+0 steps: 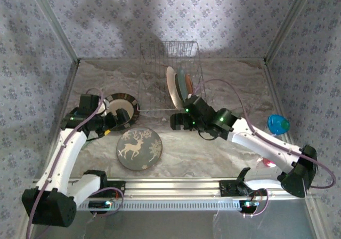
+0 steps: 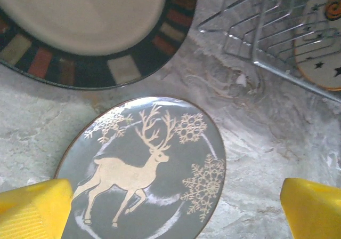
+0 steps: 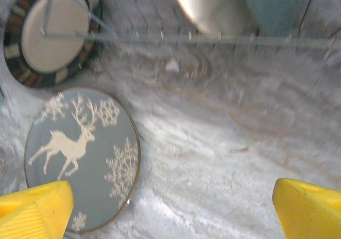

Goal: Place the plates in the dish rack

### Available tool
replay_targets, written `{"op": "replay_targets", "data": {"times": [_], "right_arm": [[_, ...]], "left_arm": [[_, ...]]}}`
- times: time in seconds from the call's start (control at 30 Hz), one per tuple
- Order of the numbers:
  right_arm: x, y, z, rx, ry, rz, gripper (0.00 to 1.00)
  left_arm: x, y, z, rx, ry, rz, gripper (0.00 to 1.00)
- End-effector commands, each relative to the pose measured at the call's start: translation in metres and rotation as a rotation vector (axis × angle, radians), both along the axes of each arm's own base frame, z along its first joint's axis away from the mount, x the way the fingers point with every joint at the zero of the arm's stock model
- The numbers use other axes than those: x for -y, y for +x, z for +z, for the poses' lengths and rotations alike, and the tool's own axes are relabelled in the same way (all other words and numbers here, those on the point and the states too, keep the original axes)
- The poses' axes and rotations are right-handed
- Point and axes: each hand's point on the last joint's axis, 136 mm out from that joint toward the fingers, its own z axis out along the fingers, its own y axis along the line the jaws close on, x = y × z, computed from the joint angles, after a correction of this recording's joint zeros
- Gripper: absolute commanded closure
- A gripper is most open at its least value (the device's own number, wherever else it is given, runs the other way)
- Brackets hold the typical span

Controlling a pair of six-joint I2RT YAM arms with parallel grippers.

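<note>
The grey reindeer plate (image 1: pixel 139 149) lies flat on the counter (image 1: pixel 213 153), lower centre of the top view. The left pincer (image 1: pixel 120 120), wide and empty, hangs just upper left of it, seemingly nearer than the right pincer (image 1: pixel 176 122), likewise wide, at its upper right.

We see open table (image 1: pixel 205 156) at lower centre; reindeer plate (image 1: pixel 139 149) and striped plate (image 1: pixel 121 97) block the left, the rack (image 1: pixel 154 63) the top.

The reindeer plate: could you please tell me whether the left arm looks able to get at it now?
Probably yes. The reindeer plate lies flat and bare on the table, and the left gripper is open close by, facing it, with nothing between.
</note>
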Motion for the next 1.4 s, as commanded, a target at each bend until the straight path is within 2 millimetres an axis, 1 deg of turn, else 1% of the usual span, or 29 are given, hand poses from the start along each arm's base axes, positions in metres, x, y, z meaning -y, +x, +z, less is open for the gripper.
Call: {"op": "replay_targets", "data": {"times": [0.0, 0.17, 0.3, 0.37, 0.53, 0.73, 0.87, 1.07, 1.23, 1.37], "right_arm": [[-0.015, -0.011, -0.006, -0.062, 0.161, 0.006, 0.05], [-0.018, -0.019, -0.035, -0.112, 0.206, -0.009, 0.06], [-0.028, -0.023, -0.048, -0.133, 0.248, 0.014, 0.07], [-0.034, -0.024, -0.051, -0.142, 0.253, 0.033, 0.08], [-0.047, -0.026, -0.058, -0.163, 0.265, 0.064, 0.08], [-0.067, -0.026, -0.067, -0.203, 0.302, 0.111, 0.08], [-0.077, -0.024, -0.071, -0.218, 0.321, 0.12, 0.08], [-0.087, -0.021, -0.081, -0.242, 0.341, 0.125, 0.08], [-0.099, -0.018, -0.086, -0.261, 0.37, 0.133, 0.08], [-0.099, -0.016, -0.089, -0.26, 0.367, 0.122, 0.08]], "left_arm": [[-0.002, -0.007, -0.008, -0.022, 0.004, 0.025, 0.01], [-0.003, -0.014, -0.024, -0.048, 0.0, 0.038, 0.01], [-0.002, -0.022, -0.037, -0.065, -0.011, 0.045, 0.01], [-0.003, -0.025, -0.042, -0.063, -0.014, 0.05, 0.01], [-0.001, -0.027, -0.047, -0.057, -0.022, 0.042, 0.01], [0.001, -0.027, -0.049, -0.05, -0.034, 0.03, 0.01], [0.002, -0.025, -0.05, -0.039, -0.04, 0.031, 0.01], [0.004, -0.022, -0.054, -0.04, -0.045, 0.027, 0.01], [0.006, -0.022, -0.054, -0.036, -0.051, 0.021, 0.01], [0.007, -0.023, -0.056, -0.038, -0.053, 0.021, 0.01]]}}
